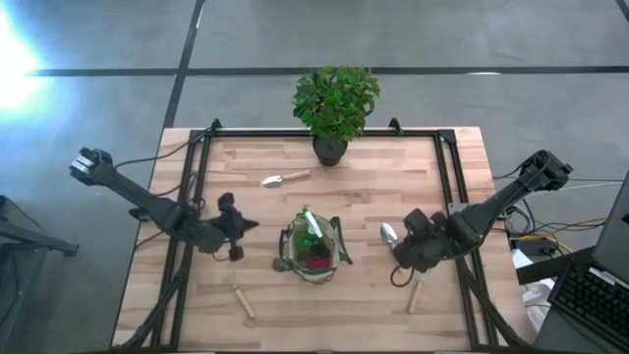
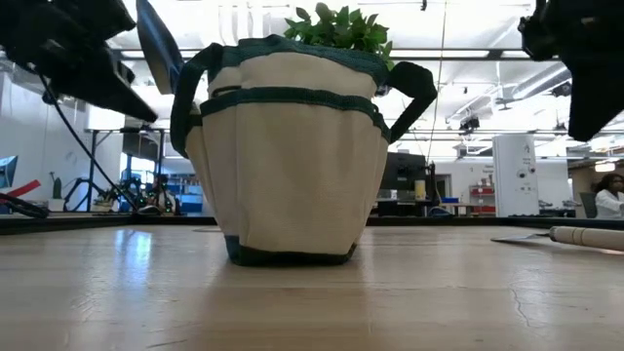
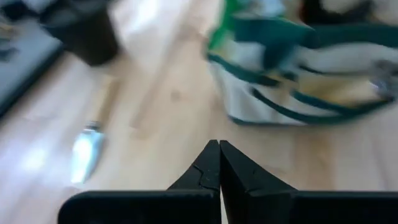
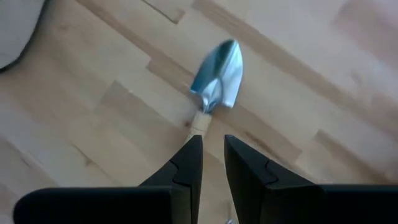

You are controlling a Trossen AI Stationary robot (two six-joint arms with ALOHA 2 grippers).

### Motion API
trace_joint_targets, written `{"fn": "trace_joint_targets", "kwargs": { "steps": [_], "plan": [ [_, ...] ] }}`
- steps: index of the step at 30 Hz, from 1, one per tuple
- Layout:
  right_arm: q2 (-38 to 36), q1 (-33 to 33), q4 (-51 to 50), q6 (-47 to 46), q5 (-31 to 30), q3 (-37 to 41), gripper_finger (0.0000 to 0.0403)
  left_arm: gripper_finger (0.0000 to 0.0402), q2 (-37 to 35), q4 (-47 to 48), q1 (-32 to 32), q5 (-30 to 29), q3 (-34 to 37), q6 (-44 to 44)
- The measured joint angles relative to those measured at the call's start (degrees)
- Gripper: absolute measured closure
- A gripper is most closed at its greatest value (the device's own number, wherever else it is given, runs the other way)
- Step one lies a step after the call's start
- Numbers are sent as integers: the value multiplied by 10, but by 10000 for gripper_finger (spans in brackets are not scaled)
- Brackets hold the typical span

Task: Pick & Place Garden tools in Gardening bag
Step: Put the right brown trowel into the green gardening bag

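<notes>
Right hand hovers over wooden-handled trowel (shiny blade); left hand pinched empty.

Bag upright mid-table — trowels scattered around it.

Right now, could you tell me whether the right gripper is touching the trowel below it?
Not touching. In the right wrist view the right gripper has its fingers part open above the wooden handle of the trowel, whose handle runs down between them.

Cream gardening bag with dark green trim; silver-headed trowel with pale wooden handle; light wood-grain bench.
</notes>
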State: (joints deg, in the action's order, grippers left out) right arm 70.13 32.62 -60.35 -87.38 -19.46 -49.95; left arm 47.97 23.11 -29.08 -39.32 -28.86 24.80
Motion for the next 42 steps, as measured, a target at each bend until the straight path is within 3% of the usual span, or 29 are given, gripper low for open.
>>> {"fn": "trace_joint_targets", "kwargs": {
  "steps": [7,12,28,42],
  "plan": [
    [1,0,42,-48,0,9,344,387,-47,-4,0,-126,-2,-9],
    [14,0,43,-52,0,13,336,386,-84,-8,0,-180,-6,-17],
    [97,-27,45,-54,50,14,204,388,-113,-12,0,-181,0,-38],
    [104,-59,158,-7,65,63,211,390,-113,-16,0,-180,0,-37]
  ]
}}
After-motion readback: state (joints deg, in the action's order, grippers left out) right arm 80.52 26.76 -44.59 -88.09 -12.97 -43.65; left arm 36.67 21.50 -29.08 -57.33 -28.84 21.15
